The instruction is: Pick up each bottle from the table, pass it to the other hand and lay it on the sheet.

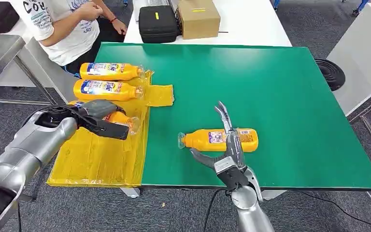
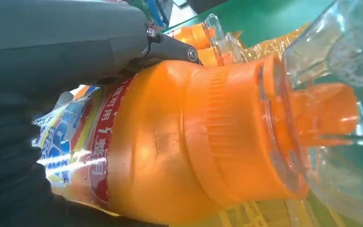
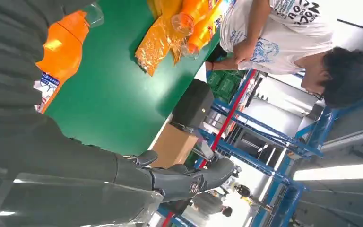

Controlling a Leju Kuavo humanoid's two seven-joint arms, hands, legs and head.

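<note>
A: Where are the bottles in the head view?

B: Two orange bottles point(image 1: 110, 71) point(image 1: 107, 90) lie side by side at the upper left, on the far end of the yellow sheet point(image 1: 101, 157), which covers the left edge of the green table point(image 1: 280, 87). A third bottle point(image 1: 123, 120) sits just below them over the sheet, and the left hand point(image 1: 99, 116) grips it. The left wrist view shows that bottle's orange body and clear cap point(image 2: 340, 109) close up, with dark fingers point(image 2: 170, 47) wrapped over it.

A: And the fourth?

B: The last bottle point(image 1: 220, 139) lies on its side on the bare green, lower centre of the frame, cap pointing left.

A: The right hand?

B: The right hand point(image 1: 227, 150) is spread wide over that bottle, fingers reaching past its body, thumb out to the left. It holds nothing; whether it touches the bottle is unclear.

A: Anything else?

B: A person point(image 1: 67, 24) in a white shirt sits at the upper left; a black case point(image 1: 157, 23) and a cardboard box point(image 1: 198, 18) rest on the white table point(image 1: 251, 24) beyond.
</note>
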